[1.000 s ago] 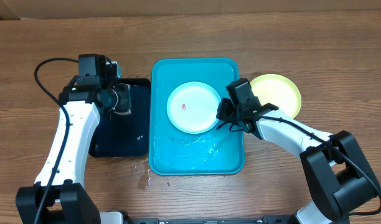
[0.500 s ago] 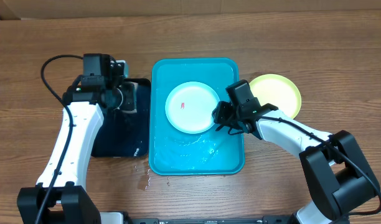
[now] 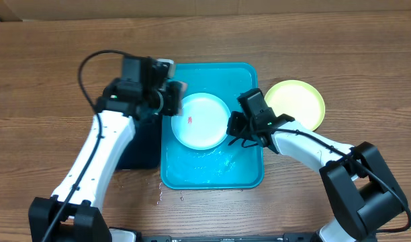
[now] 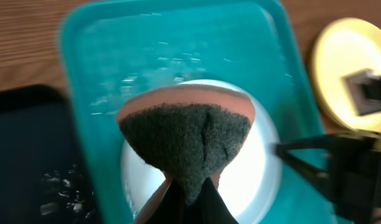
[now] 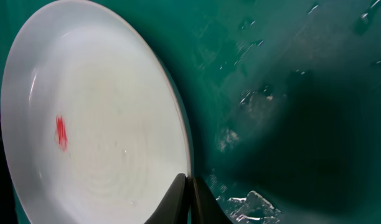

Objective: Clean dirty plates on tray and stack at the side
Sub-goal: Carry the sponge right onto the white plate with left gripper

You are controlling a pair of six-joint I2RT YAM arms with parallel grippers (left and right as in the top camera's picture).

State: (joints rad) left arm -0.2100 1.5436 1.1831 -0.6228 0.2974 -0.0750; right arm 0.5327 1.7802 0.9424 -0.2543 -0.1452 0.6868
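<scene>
l gripper (image 4: 189, 194) w/ sponge (image 4: 184, 134) over plate (image 3: 204, 124); r gripper (image 5: 187, 186) pinches rim

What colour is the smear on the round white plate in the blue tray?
The small smear is red, clearest in the right wrist view.

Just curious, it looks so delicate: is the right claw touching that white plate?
Touching. In the right wrist view the right claw pinches the white plate at its rim.
</scene>
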